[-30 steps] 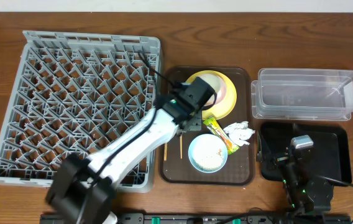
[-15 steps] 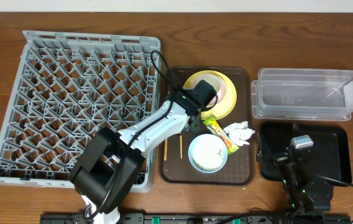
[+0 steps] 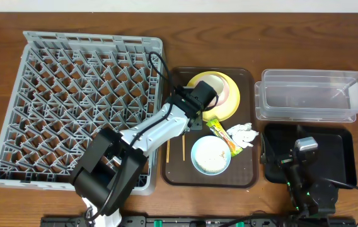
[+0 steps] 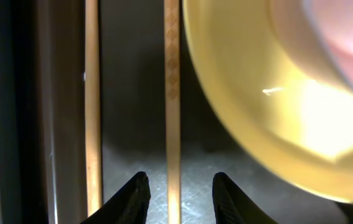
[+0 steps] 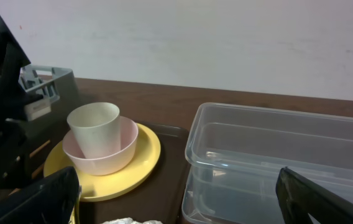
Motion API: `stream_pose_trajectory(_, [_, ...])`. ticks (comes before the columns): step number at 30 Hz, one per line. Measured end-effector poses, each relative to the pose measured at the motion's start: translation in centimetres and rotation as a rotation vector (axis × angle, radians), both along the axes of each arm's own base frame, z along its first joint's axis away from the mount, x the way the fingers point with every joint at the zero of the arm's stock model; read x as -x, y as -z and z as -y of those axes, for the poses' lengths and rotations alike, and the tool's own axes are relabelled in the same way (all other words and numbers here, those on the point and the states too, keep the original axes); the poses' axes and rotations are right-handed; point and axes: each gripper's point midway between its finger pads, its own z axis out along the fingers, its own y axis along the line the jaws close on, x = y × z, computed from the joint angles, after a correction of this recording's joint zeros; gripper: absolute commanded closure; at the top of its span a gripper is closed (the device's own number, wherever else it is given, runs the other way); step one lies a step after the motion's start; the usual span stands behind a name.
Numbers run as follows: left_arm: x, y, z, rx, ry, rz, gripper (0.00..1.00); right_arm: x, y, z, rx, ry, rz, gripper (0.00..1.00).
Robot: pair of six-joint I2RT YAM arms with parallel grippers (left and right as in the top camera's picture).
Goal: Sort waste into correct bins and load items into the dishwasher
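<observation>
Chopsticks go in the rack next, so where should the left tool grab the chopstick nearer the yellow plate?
Pinch the chopstick from above, on the stretch under the left tool, jaws across its width. It lies flat on the brown tray; the yellow plate rim curves away there, leaving room on both sides.

Overhead straight down, left wrist close above plate (image 4: 238,106) (blurred, seemingly), right wrist low, same plate.
</observation>
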Motion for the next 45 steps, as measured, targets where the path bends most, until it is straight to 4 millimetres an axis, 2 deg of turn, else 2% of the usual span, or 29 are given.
stream_pose_trajectory(6, [0.0,0.2,-0.1,0.000,-0.001,0.006,0.66,0.0,0.0,0.0,0.000,0.000,0.000,0.01])
stream_pose_trajectory(12, [0.2,2.0,-0.8,-0.004,-0.007,0.037,0.66,0.0,0.0,0.0,0.000,0.000,0.000,0.01])
stream_pose_trajectory(16, [0.1,2.0,-0.8,0.008,-0.020,0.057,0.66,0.0,0.0,0.0,0.000,0.000,0.000,0.01])
stream_pose_trajectory(19, [0.2,2.0,-1.0,0.007,-0.035,0.055,0.81,0.0,0.0,0.0,0.000,0.000,0.000,0.01])
stream_pose_trajectory(20, [0.3,2.0,-1.0,0.007,-0.039,0.055,0.89,0.0,0.0,0.0,0.000,0.000,0.000,0.01])
stream_pose_trajectory(21, [0.2,2.0,-1.1,0.007,-0.045,0.057,0.92,0.0,0.0,0.0,0.000,0.000,0.000,0.01])
stream_pose_trajectory(33, [-0.4,1.5,-2.6,-0.073,0.034,0.077,0.92,0.0,0.0,0.0,0.000,0.000,0.000,0.01])
stream_pose_trajectory(36, [-0.7,-0.3,-2.5,-0.060,0.065,0.111,0.92,0.0,0.0,0.0,0.000,0.000,0.000,0.01])
stream_pose_trajectory(41, [-1.3,-7.5,-2.0,0.019,0.114,0.263,0.92,0.0,0.0,0.0,0.000,0.000,0.000,0.01])
stream_pose_trajectory(42, [-1.2,-9.7,-2.1,0.033,0.135,0.309,0.92,0.0,0.0,0.0,0.000,0.000,0.000,0.01])
stream_pose_trajectory(45, [-0.8,-12.3,-2.9,0.023,0.161,0.364,0.92,0.0,0.0,0.0,0.000,0.000,0.000,0.01])
